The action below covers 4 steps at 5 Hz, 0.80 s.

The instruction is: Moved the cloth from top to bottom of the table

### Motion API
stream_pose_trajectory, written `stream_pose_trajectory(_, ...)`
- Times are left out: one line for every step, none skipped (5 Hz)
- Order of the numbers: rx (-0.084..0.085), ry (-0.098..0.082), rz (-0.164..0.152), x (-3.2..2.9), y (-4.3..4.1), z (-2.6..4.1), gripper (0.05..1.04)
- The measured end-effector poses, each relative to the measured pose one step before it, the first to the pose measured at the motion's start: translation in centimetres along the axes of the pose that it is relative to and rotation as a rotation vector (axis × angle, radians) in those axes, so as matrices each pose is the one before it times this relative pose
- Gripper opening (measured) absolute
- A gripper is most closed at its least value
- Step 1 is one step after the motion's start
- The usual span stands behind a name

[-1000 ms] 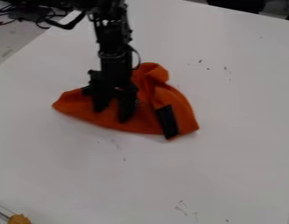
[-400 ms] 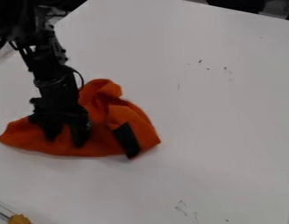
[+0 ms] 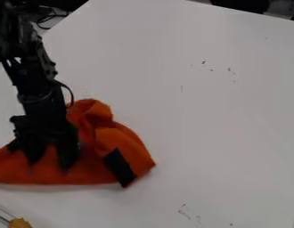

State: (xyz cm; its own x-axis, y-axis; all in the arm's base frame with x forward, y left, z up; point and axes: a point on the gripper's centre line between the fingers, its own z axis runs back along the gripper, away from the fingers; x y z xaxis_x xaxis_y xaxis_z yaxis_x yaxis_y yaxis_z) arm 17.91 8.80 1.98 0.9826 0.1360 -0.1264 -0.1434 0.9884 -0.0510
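**White worktop bears orange cloth under black end effector**

At the near left corner of the worktop, a small yellow object sits beside thin, pale-edged lines, only partly in the frame. Dark scuffs mark the near part of the surface, to the right of them.

Just beyond, at the left of the view, the orange cloth lies directly beneath the end effector, spreading out to both sides of it and reaching farther to the right. Its left end runs to the frame's edge. The end effector points down onto the fabric, its fingers parted and orange showing between them; whether a fold is pinched cannot be told.

The cloth is rumpled: fairly flat along its near edge, tapering to a corner at right, and bunched into raised, rounded folds behind and to the right of the end effector. A dark rectangular patch slants across its right-hand part, down to the near edge.

Above, the black robot arm slopes in from the upper left. More small scuffs dot the far part of the worktop. Beyond it are dark cables at upper left and dark shapes at upper right.
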Motion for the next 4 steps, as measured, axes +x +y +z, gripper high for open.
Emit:
stream_pose_trajectory(0.0703, -0.0707, 0.0018, 0.99, 0.054, 2.411, 1.001)
stream_pose_trajectory(0.0314, -0.0484, -0.0008, 0.946, 0.115, 1.781, 1.001)
stream_pose_trajectory(-0.0058, -0.0002, 0.0203, 0.755, -0.154, 1.223, 1.001)
stream_pose_trajectory(-0.0007, 0.0198, 0.0103, 1.199, -0.641, 1.95, 1.001)
